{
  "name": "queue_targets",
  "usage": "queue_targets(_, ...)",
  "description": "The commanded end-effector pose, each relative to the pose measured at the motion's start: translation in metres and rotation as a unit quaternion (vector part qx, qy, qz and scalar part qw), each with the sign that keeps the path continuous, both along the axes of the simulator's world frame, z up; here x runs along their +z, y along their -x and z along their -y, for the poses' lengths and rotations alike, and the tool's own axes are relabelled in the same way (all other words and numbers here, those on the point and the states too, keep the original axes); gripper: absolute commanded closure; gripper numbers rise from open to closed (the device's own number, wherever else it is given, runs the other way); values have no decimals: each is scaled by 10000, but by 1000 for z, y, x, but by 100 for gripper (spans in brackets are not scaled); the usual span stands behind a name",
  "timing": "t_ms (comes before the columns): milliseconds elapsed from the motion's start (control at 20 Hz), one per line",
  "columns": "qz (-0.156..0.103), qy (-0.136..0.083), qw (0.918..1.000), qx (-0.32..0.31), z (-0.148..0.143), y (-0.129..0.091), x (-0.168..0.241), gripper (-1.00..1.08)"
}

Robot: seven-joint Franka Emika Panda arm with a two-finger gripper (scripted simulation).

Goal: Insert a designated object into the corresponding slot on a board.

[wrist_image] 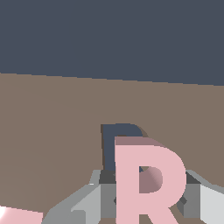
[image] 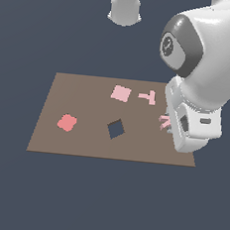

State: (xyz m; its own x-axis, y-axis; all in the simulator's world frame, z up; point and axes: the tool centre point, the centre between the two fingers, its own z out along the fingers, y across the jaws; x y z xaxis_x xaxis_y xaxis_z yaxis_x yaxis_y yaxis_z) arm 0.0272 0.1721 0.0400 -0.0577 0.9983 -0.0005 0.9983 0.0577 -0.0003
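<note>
Where the brown board [image: 85, 134] ends, we see flat dark floor on all sides, and most of the board's surface is bare between its pieces. Near the far edge lie a pink square [image: 121, 93] and a pink T [image: 148, 97], just beside each other but apart. A redder pink piece [image: 66, 123] sits toward the exterior view's left, well apart from a dark diamond-shaped hole [image: 116, 128] near the middle.

We read no brand or label; the only letters are the pieces' own shapes.

At the board's edge on the exterior view's right, the white arm reaches low, its wrist bulk hiding that corner. The gripper [image: 168, 126] stands just above the board. In the wrist view the gripper's [wrist_image: 148, 197] grey fingers [wrist_image: 89, 203] are closed against either side of the pink R [wrist_image: 146, 181], holding it. Just behind the R shows the dark R-shaped slot [wrist_image: 109, 144], partly covered by the piece; the R is not seated in it.
</note>
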Motion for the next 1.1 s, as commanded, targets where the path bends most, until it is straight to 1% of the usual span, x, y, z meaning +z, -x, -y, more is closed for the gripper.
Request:
queue_targets(0, 2, 2, 9998, 181, -5, 5, 0, 108)
queue_targets(200, 0, 2, 9996, 274, -7, 9, 0, 108)
queue_targets(600, -1, 5, 9998, 206, -7, 9, -10, 108)
queue_targets(650, -1, 5, 9998, 206, -7, 9, -10, -92)
queue_targets(1050, -1, 5, 9998, 206, -7, 9, -10, -92)
